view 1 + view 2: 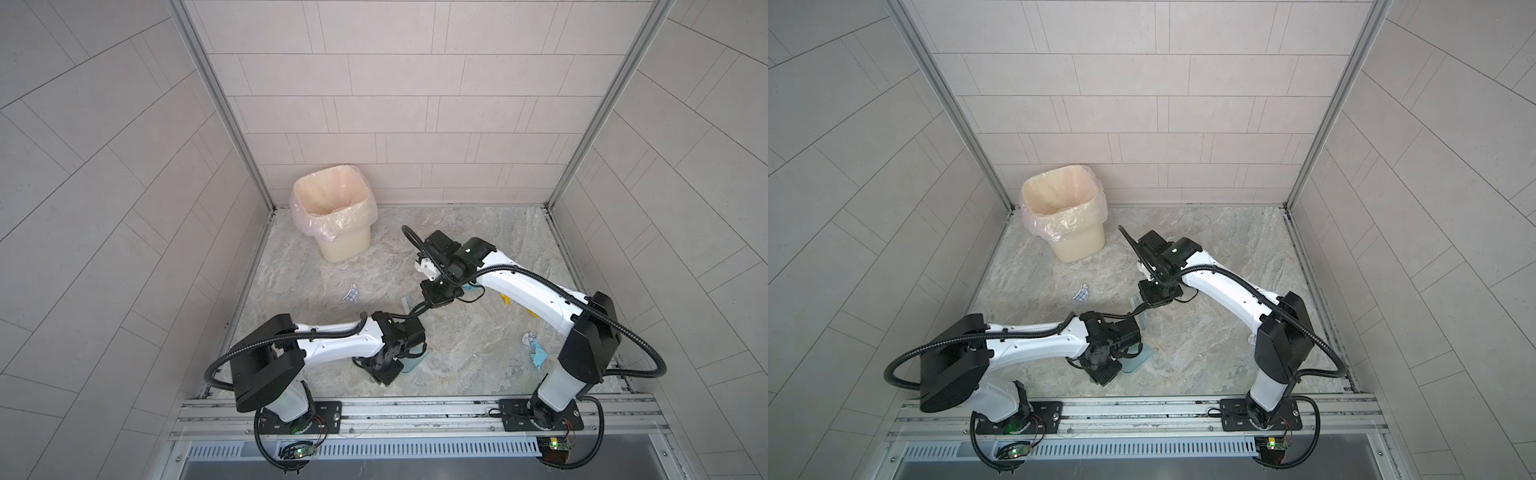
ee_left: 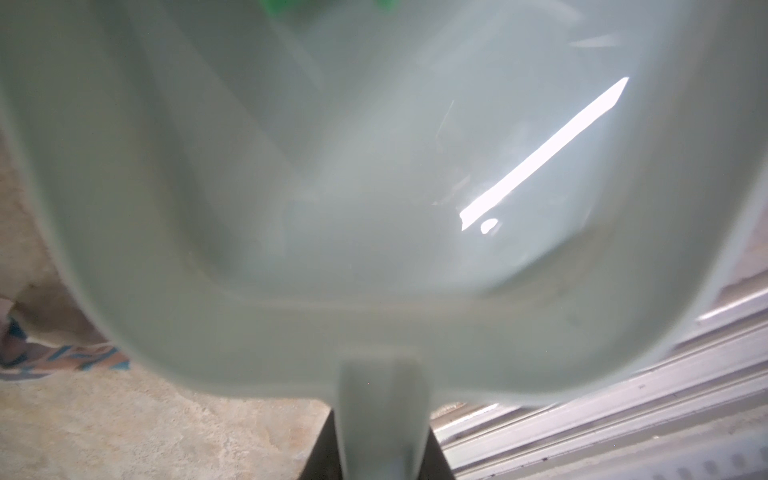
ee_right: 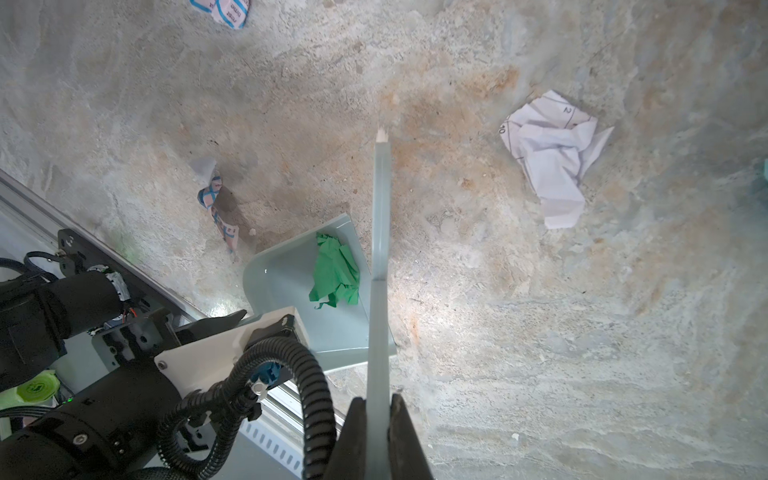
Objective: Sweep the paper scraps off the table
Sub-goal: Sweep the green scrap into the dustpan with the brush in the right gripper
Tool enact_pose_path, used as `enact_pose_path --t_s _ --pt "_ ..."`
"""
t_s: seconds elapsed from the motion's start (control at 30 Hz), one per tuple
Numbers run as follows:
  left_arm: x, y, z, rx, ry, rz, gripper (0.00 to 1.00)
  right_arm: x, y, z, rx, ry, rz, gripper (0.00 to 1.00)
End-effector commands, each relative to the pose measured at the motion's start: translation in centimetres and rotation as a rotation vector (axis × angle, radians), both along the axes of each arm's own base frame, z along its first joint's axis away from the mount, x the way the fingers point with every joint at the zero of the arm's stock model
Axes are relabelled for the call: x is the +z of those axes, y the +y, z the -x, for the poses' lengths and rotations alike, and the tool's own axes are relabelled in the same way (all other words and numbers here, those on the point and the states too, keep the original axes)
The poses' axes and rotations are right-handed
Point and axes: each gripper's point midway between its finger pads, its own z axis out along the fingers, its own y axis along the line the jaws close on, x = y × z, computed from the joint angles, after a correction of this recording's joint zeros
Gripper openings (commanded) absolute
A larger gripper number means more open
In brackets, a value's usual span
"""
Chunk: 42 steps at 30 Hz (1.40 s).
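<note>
My left gripper (image 2: 382, 440) is shut on the handle of the pale blue dustpan (image 3: 291, 286), which lies on the table (image 1: 478, 365) with a green paper scrap (image 3: 336, 274) inside. My right gripper (image 3: 378, 411) is shut on the pale blue brush (image 3: 381, 232). The brush's tip stands just past the pan's corner. A white grid-print scrap (image 3: 552, 158) lies beyond the brush, also seen in both top views (image 1: 351, 293). Two printed scraps (image 3: 220, 208) lie on the left side. Yellow scraps (image 1: 506, 298) and white and light blue scraps (image 1: 538, 355) lie beside the right arm.
A cream bin (image 1: 332, 216) lined with a clear bag stands at the back left corner. Tiled walls close in three sides. A metal rail (image 1: 415, 409) with both arm bases runs along the front edge. The two wrists nearly meet at mid-table.
</note>
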Motion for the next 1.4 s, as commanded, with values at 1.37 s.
enact_pose_path --t_s 1.37 --pt "0.1 -4.6 -2.7 -0.258 -0.033 0.068 0.0 -0.2 -7.6 4.1 0.095 0.219 0.127 0.0"
